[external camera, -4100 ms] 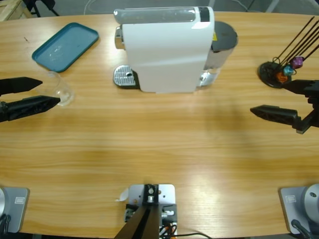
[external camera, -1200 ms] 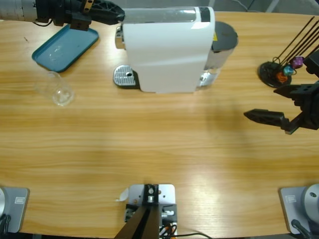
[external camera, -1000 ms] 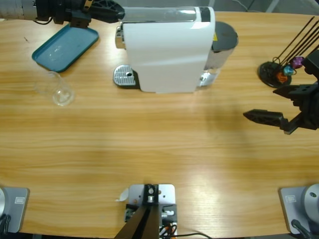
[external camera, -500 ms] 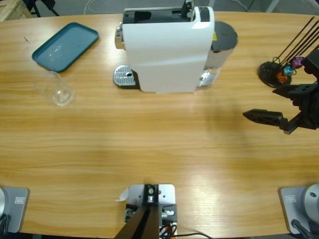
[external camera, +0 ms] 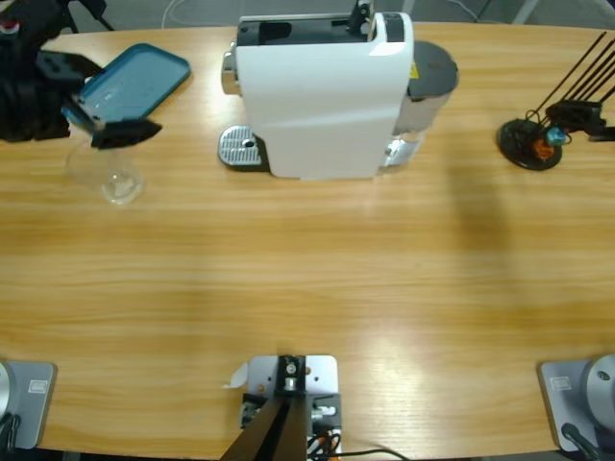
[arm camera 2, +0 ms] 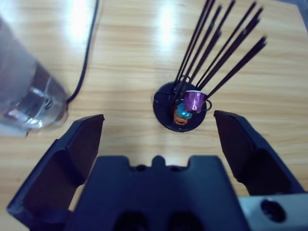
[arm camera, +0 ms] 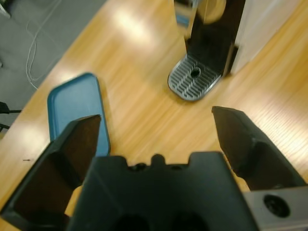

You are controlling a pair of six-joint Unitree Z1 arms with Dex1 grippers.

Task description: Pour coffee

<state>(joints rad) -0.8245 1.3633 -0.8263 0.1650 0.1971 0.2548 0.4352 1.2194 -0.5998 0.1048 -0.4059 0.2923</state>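
The white coffee machine [external camera: 322, 96] stands at the table's far middle with its top lid raised, and its steel drip tray [external camera: 240, 149] [arm camera: 194, 82] is bare. No coffee shows anywhere. A clear glass cup [external camera: 115, 175] stands empty to the machine's left. My left gripper [external camera: 125, 96] [arm camera: 154, 130] hovers open above the blue tray and just behind the cup, holding nothing. At the far right, my right gripper [external camera: 578, 120] [arm camera 2: 156, 139] is open over the capsule stand [external camera: 531, 142] [arm camera 2: 180, 113], which carries a purple capsule [arm camera 2: 195, 101].
A blue tray [external camera: 144, 72] [arm camera: 72, 108] lies at the far left, partly under my left gripper. The stand's black rods [arm camera 2: 226, 43] fan out. The machine's water tank [arm camera 2: 24, 91] and a black cable [arm camera 2: 89, 53] sit near the stand.
The machine's lid went from shut to raised. My left arm left the lid and now hangs over the blue tray and cup. My right gripper moved from mid-table to the capsule stand.
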